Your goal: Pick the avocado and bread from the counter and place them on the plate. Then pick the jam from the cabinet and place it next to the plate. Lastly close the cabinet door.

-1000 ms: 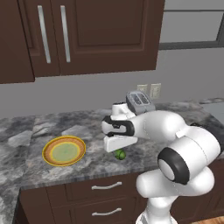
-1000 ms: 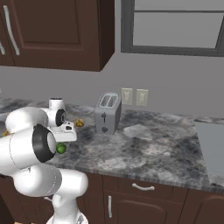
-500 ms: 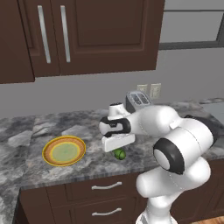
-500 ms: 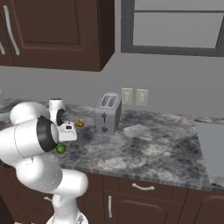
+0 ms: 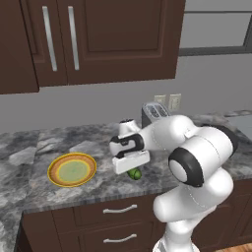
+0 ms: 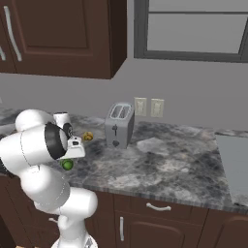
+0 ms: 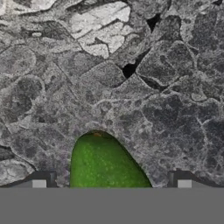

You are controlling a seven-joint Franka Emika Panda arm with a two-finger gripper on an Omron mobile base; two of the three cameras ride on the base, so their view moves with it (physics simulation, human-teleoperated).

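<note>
The hand hangs low over the desk, pointing straight down, with its two fingers spread wide and nothing pinched between them. Directly beneath it lies the avocado — in the hand view the green fruit sits between the two fingertips, a little nearer one than the other, its narrow end pointing away from the palm. From the left base view the avocado pokes out just under the hand's white body, resting on the grey stone.

My reading is that the first step is in hand: the pick of the avocado, with the approach close to done and the grasp not yet made. The plate lies well off to one side of the hand, with nothing on it. The bread sits beyond the hand, near the toaster.

The next move, as I judge it, calls for a short drop so the fingers straddle the fruit's widest part, then a squeeze. The skin looks glossy and the shape rounded — a grip set too high could let it squirt out sideways.
</note>
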